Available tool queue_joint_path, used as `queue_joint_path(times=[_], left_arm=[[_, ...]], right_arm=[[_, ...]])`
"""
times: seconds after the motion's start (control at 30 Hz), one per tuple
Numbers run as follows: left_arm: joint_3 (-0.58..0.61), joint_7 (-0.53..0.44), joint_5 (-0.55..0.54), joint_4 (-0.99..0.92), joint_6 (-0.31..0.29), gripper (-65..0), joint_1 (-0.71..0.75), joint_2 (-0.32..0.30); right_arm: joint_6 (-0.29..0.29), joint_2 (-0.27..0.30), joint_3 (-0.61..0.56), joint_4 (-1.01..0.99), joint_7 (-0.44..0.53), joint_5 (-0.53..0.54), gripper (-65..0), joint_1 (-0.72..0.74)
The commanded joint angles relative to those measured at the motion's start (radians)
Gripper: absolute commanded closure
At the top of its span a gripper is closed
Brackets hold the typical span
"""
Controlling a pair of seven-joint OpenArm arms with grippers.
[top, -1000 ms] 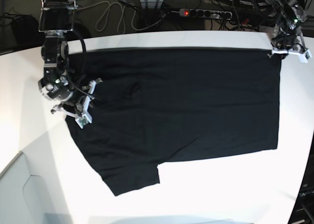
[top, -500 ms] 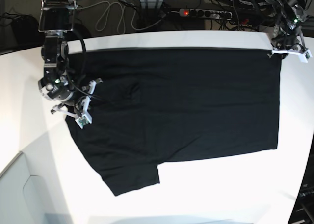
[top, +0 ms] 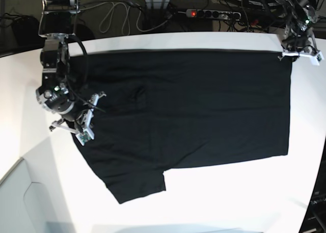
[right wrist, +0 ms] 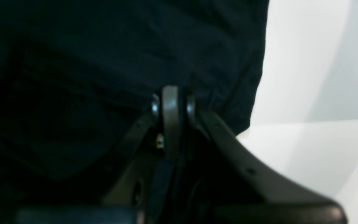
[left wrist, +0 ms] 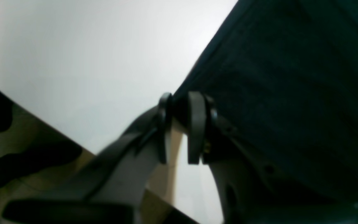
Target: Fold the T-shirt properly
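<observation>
Plain black cotton T-shirt [top: 188, 110] lies flat; left gripper [left wrist: 179, 107] pinches its far-corner hem, right gripper [right wrist: 170, 104] is empty above the shirt. Pinch the opposite edge with the right, then lift both evenly, keeping cloth taut.

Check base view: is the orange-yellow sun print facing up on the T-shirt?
No. The T-shirt shows only plain black fabric across its whole upper side as it lies spread on the white table; no print is visible.

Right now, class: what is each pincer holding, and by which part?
Only the left one holds the shirt. The right pincer is shut on nothing, above the cloth; the left pincer pinches a far corner's edge.
</observation>
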Motion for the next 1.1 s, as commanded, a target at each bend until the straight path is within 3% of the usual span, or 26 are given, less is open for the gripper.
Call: queue_joint_path(times=[0.0, 0.1, 0.27, 0.37, 1.07], left_arm=[[-0.009, -0.016, -0.004, 0.017, 0.000, -9.0, 0.002, -0.018], [-0.009, -0.014, -0.004, 0.017, 0.000, -9.0, 0.002, -0.016], [-0.009, -0.014, -0.004, 0.017, 0.000, -9.0, 0.002, -0.016], [-0.009, -0.014, -0.004, 0.017, 0.000, -9.0, 0.002, -0.016], [-0.009, -0.016, -0.004, 0.017, 0.000, -9.0, 0.002, -0.016]], right_arm=[[0.016, 0.006, 0.002, 0.005, 0.012, 0.005, -1.4, 0.017], [0.016, 0.006, -0.001, -0.051, 0.011, 0.005, -8.1, 0.039], [0.016, 0.008, 0.002, -0.160, 0.020, 0.005, -28.9, 0.054], [0.016, 0.008, 0.003, -0.166, 0.058, 0.005, -36.5, 0.053], [0.016, 0.008, 0.003, -0.238, 0.075, 0.005, -37.3, 0.069]])
